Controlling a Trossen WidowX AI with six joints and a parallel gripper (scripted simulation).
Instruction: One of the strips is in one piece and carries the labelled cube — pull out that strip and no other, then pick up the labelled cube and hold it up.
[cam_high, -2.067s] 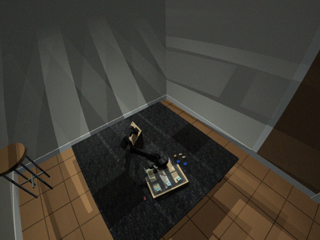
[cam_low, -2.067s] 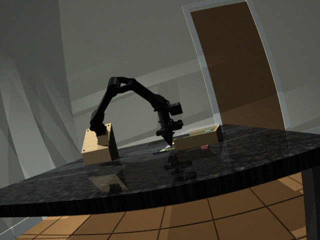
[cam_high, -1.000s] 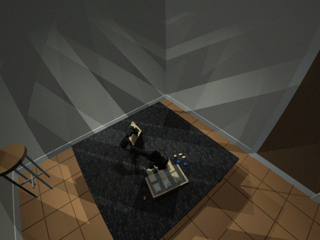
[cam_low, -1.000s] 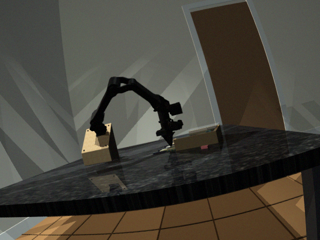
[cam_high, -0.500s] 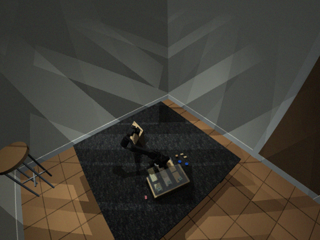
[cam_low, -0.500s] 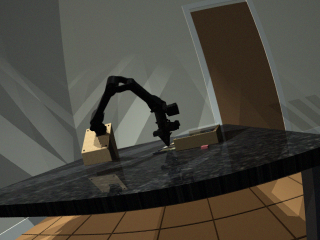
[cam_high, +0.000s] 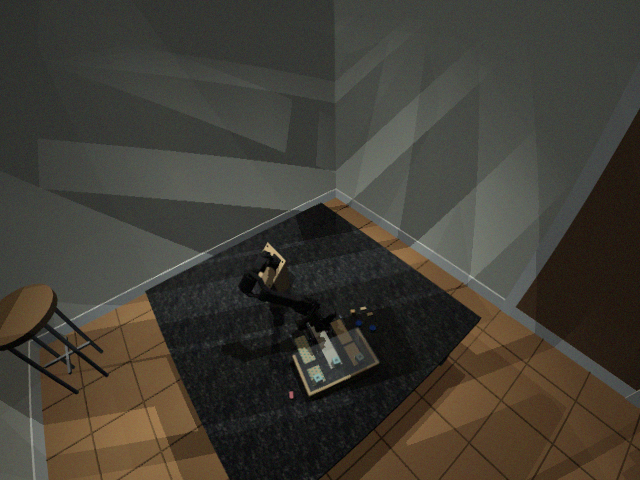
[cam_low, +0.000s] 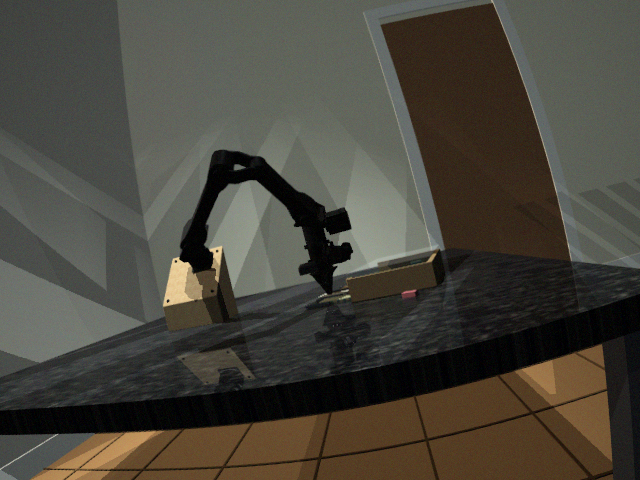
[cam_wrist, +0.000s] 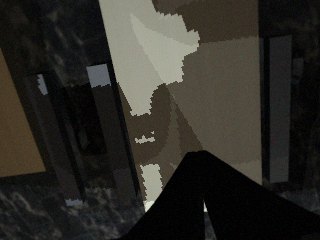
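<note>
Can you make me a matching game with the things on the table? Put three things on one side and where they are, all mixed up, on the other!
Things:
1. small pink block
2. black robot gripper
3. tan wooden base box

Places:
A. under the foot of the black arm
B. lying alone on the dark table beside the low wooden tray
C. shut, tip down at the tray's near end

Pairs: 1-B, 2-C, 3-A

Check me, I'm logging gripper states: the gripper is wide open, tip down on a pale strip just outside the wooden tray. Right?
Not quite. The gripper is shut, its fingers meeting in a point with nothing between them, as the wrist view shows. The rest holds: tip down on the pale strip, just outside the wooden tray.
</note>
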